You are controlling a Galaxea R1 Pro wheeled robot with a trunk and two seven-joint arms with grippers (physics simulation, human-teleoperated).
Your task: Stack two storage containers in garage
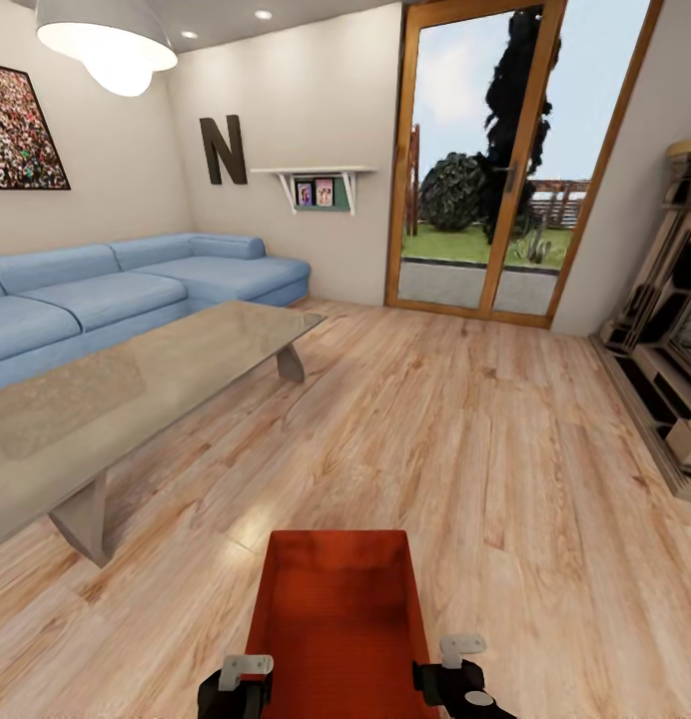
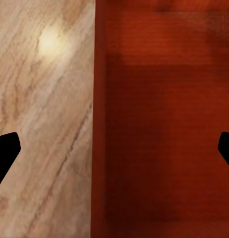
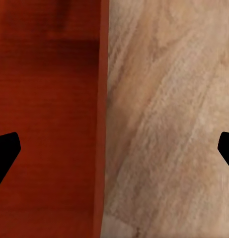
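One red-orange storage container (image 1: 338, 619) sat on the light wood floor (image 1: 465, 439) of the living room, right in front of the robot, out past the near end of the glass tabletop (image 1: 136, 389) and well apart from the blue sofa (image 1: 116, 290). It was an open box with nothing inside.

The left end effector (image 1: 233, 682) was at the container's left wall and the right end effector (image 1: 463, 671) was at its right wall. In both wrist views the fingers were spread wide apart, with a thin red wall (image 2: 98, 124) running between them, so both were released and gripping nothing yet.

The box looked light, since it was empty and its walls were thin. It looked stiff too, like hard plastic, but thin walls could bend a little if squeezed hard. The sides looked smooth, so they might slip. The best places to grab looked like the tops of the two long walls, one on each side, so the box would stay level.
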